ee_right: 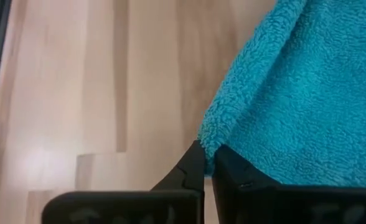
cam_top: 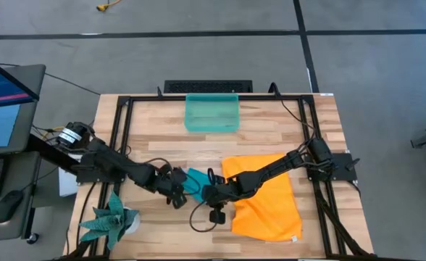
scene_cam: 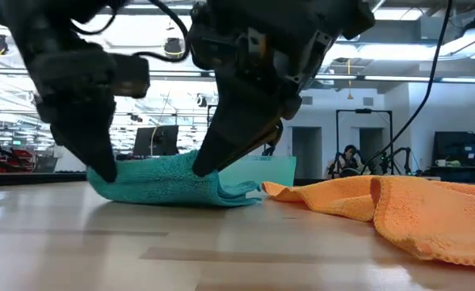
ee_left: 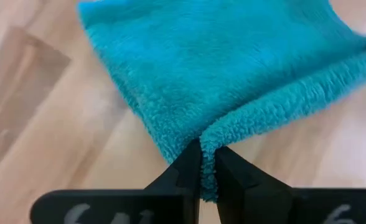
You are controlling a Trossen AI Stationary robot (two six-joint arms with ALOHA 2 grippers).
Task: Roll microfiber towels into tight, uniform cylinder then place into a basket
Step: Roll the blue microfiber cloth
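At the near edge of the counter [cam_top: 271, 123], around seven o'clock in the overhead view, a green spiky plant [cam_top: 111, 217] stands clear of the work. Just inward from it, near the counter's middle, the teal towel [cam_top: 196, 179] lies low and bunched between the two arms. The left hand [cam_top: 178, 194] comes in from nine o'clock and pinches the towel's edge; its wrist camera shows the fingers [ee_left: 186, 171] pressed together with a fold of teal pile caught between them. The right hand [cam_top: 207, 194] reaches in from three o'clock and nips the opposite edge in the same way, its fingers [ee_right: 189, 171] closed on a ridge of the cloth. From counter height the towel sags between the two grips with its lower side resting on the wood; it looks loosely folded, not yet a cylinder.

Immediately toward three o'clock, the orange towel [cam_top: 267, 199] lies spread flat, with the right arm passing over it; it appears untouched and not rolled.

Farthest off, at twelve o'clock, the basket [cam_top: 211, 114] sits on the counter and seems to hold nothing.

By my reading the task is at an early stage: rolling of the teal towel is only starting, and both towels have yet to be rolled and put in the basket.
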